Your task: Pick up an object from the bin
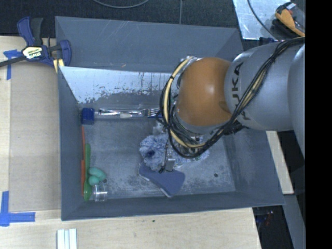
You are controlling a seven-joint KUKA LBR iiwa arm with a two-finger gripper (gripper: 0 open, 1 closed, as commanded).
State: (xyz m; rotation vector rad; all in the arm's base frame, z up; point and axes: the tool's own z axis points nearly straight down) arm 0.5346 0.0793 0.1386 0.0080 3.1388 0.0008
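Directly under the gripper [168, 162] lies a crumpled blue-white cloth [150, 150], with a dark blue pad [167, 181] just beside it. I cannot tell whether the gripper is open or closed. Farther off lie a fork [127, 113] and a green toy [95, 177]. Nothing looks lifted yet.

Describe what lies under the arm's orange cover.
A crumpled blue-and-white cloth pokes out beneath the orange cover; a fork's tines meet its edge. Whatever else lies there is hidden.
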